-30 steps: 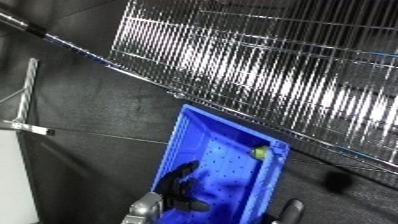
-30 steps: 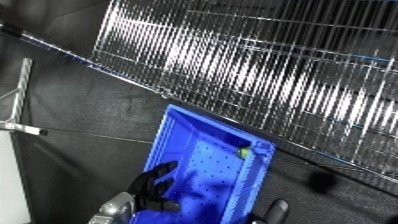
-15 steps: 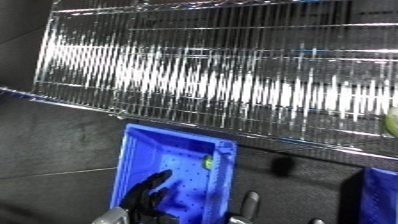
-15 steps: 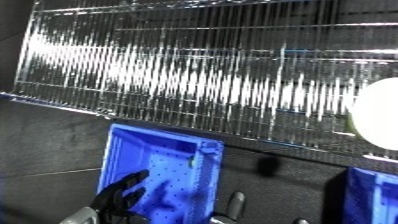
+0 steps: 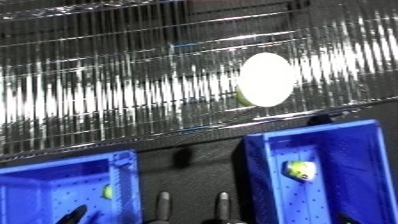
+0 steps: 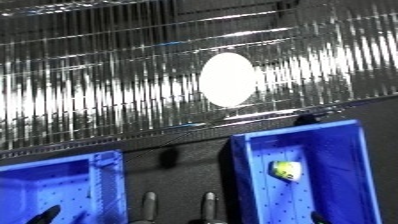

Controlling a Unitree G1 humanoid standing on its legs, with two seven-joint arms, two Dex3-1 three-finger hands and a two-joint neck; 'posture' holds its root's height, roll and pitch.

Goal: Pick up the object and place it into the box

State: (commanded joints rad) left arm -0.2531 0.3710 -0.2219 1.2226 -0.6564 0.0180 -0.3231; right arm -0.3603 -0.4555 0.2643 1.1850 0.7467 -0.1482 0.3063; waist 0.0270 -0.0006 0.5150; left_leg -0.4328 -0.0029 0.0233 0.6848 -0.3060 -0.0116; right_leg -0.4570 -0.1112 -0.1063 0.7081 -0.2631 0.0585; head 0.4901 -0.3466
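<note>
At the bottom edge of the left eye view, only a dark sliver of the left hand (image 5: 71,217) pokes in over the left bin (image 5: 35,175). We can't tell if it's open, closed or holding anything. A dark speck low in the right bin (image 6: 244,165) might be the right hand (image 6: 315,218), but we can't tell its state either. 2 grey prongs (image 5: 163,201) stick up between the bins, and we can't say what they are.

The right bin already has 1 small yellow-green lump (image 5: 300,170) in it. The thing we'd go for is that lump. A pale oval disc (image 5: 265,80) seems to be propped on edge up on the wire rack (image 5: 107,100), above and just left of the right bin, well away from both hands.

Our take on doing this reach well:
- The lump looks small, so it could tip or roll along the bin floor if we nudge it first.
- Come in with the right hand from the front and get around the sides, not the top.
- Lift clear of the right bin's edge, then carry it over to the left bin.
- Keep the head on the lump so both hands come into view before closing.
</note>
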